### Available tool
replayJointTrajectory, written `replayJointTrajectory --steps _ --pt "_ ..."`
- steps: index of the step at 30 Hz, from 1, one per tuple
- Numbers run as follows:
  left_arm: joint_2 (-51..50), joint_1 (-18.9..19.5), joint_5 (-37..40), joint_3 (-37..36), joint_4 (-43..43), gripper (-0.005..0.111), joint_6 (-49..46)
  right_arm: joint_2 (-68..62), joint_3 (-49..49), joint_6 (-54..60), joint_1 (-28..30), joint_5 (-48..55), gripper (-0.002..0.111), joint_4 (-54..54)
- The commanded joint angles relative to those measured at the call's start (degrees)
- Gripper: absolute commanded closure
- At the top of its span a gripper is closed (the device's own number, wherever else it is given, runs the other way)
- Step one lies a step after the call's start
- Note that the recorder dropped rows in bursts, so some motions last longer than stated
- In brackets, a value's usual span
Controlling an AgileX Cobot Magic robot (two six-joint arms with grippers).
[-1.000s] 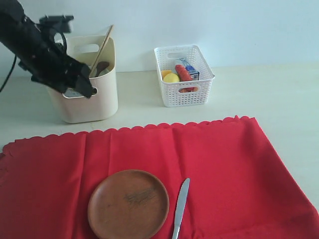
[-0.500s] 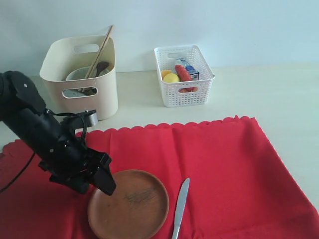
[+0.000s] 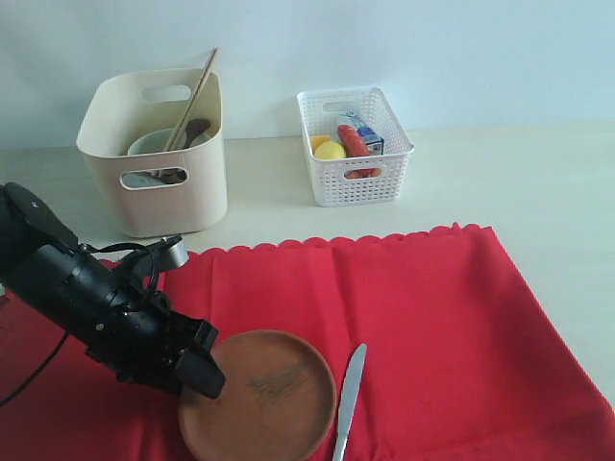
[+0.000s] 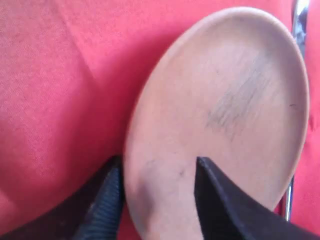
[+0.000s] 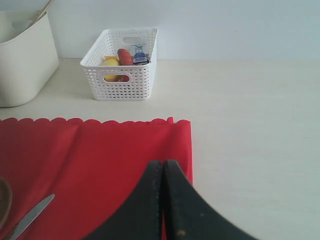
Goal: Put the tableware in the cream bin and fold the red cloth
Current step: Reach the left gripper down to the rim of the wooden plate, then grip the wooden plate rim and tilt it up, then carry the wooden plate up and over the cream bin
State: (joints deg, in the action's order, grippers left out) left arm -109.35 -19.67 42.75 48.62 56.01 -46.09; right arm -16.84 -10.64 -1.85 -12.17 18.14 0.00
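table (image 3: pixel 538 173): pale, flat, carries all items.

cloth (image 3: pixel 432 317): spread flat and unfolded over the near part of the table, scalloped edge facing the bin and basket. a few shallow creases run across it.

bin (image 3: pixel 183 197): upright on the bare table, beyond the cloth's far left corner, well apart from the plate.

basket (image 3: pixel 356 178): white lattice, upright on the bare table to the right of the bin, apart from it. it holds a yellow item, a red item and a small carton.

left arm (image 3: pixel 77 288): black, reaches in low from the left over the cloth.

plate (image 3: pixel 274 399): brown, round, on the cloth near its front edge. the far side of its rim from the arm lies just beside the knife; contact cannot be determined.

knife (image 3: pixel 348 399): steel, flat on the cloth to the right of the plate.

chopstick (image 3: pixel 197 91): stands slanted in the bin, its tip above the rim.

bowl (image 3: pixel 144 144): white, inside the bin.

spoon (image 3: pixel 192 130): brown, inside the bin, beside the bowl.

left gripper (image 4: pixel 159 165): jaws apart, straddling the plate rim. one finger sits on the plate's top face, the other at the rim on the cloth side. whether they clamp the plate cannot be told.

right gripper (image 5: pixel 162 165): jaws pressed together, holding nothing, above the cloth's right edge.
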Motion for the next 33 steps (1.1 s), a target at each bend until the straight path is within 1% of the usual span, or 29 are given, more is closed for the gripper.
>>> replayJointTrajectory --steps 1,6,11,14,17,24,30,33 --pt "-0.61 -0.28 -1.6 -0.42 0.46 0.106 -0.38 0.34 0.03 0.05 0.17 -0.25 0.108 0.0" --pt "1.29 -0.28 -2.18 -0.42 2.24 0.107 -1.5 0.34 0.03 0.05 0.17 -0.25 0.108 0.0" --pt "8.0 -0.28 0.99 -0.42 2.67 0.107 -1.5 0.34 0.03 0.05 0.17 -0.25 0.108 0.0" --pt "11.6 -0.28 1.4 -0.42 3.01 0.107 -1.5 0.34 0.03 0.05 0.17 -0.25 0.108 0.0" --pt "14.56 0.5 1.84 -0.42 3.14 0.107 -1.39 0.34 0.03 0.05 0.17 -0.25 0.108 0.0" --pt "20.06 4.03 2.33 -0.17 4.71 0.107 -1.63 0.34 0.03 0.02 0.17 -0.25 0.108 0.0" --pt "24.98 9.18 3.01 4.13 5.6 0.107 -0.69 0.34 0.03 0.13 0.17 -0.25 0.108 0.0" --pt "25.55 12.13 3.01 8.32 5.6 0.107 0.54 0.34 0.03 0.13 0.17 -0.25 0.108 0.0"
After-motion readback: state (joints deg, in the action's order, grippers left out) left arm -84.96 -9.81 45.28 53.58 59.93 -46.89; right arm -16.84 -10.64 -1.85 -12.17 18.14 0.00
